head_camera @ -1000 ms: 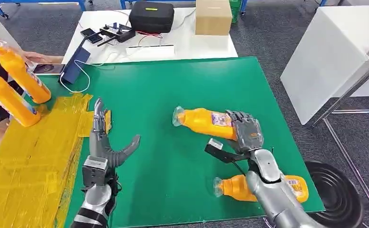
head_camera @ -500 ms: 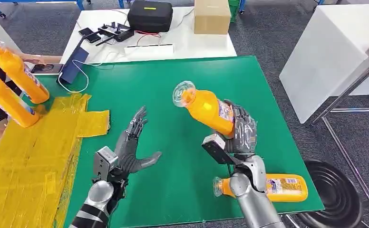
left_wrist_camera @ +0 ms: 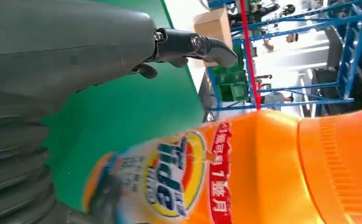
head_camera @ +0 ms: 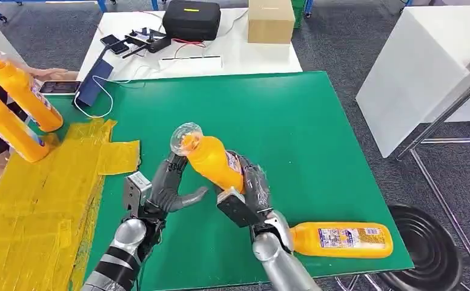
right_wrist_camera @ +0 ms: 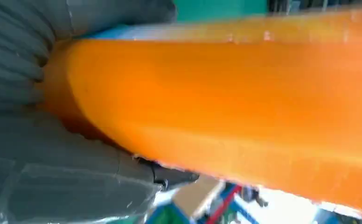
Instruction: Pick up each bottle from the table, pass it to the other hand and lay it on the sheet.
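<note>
Right hand [head_camera: 252, 189] grips orange bottle [head_camera: 211, 159]; left hand [head_camera: 169, 188] spread beside it

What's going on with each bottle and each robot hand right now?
Lifted bottle: off the table, tilted, held by the right robot hand.
Left robot hand: fingers apart, beside that bottle, not clearly gripping.
Bottle near the table edge: lying on its side.
Two bottles by the yellow sheet: upright.
</note>
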Robot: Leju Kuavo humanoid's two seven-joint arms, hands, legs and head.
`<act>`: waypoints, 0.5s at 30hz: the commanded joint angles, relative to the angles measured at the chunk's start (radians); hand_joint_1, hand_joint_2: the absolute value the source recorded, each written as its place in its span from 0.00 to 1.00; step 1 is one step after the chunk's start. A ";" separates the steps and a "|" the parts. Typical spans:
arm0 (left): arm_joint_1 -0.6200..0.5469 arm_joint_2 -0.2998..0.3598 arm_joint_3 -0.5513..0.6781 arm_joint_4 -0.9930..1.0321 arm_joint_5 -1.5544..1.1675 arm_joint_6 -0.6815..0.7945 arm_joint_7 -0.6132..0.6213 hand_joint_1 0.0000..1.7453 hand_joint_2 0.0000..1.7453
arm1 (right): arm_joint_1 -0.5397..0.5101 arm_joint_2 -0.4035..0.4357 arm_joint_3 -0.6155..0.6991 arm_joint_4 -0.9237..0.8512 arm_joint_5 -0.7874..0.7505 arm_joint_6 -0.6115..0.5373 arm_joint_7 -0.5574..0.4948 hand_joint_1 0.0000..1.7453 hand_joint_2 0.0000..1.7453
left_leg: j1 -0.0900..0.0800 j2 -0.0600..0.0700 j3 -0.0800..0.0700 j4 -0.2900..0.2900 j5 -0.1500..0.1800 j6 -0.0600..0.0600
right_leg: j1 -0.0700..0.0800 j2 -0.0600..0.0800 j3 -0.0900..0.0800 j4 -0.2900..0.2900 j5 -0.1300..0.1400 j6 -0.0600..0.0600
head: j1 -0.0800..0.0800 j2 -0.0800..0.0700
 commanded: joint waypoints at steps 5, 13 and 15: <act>-0.086 0.020 -0.013 0.139 0.017 0.004 0.004 0.00 1.00 | -0.052 0.071 0.254 0.235 -0.101 0.175 -0.009 1.00 1.00 | 0.002 -0.001 0.004 0.000 -0.001 -0.002 | 0.002 0.001 0.003 -0.001 -0.001 -0.001 | 0.000 0.000; -0.085 0.020 -0.013 0.138 0.017 0.004 0.004 0.00 1.00 | -0.056 0.064 0.253 0.233 -0.105 0.176 -0.008 1.00 1.00 | 0.001 -0.001 0.001 0.000 0.000 -0.001 | 0.001 0.000 0.001 -0.001 -0.001 -0.001 | 0.000 0.000; -0.085 0.020 -0.013 0.138 0.017 0.004 0.004 0.00 1.00 | -0.056 0.064 0.253 0.233 -0.105 0.176 -0.008 1.00 1.00 | 0.001 -0.001 0.002 0.000 -0.001 -0.002 | 0.001 0.000 0.002 -0.001 -0.001 -0.001 | 0.000 0.000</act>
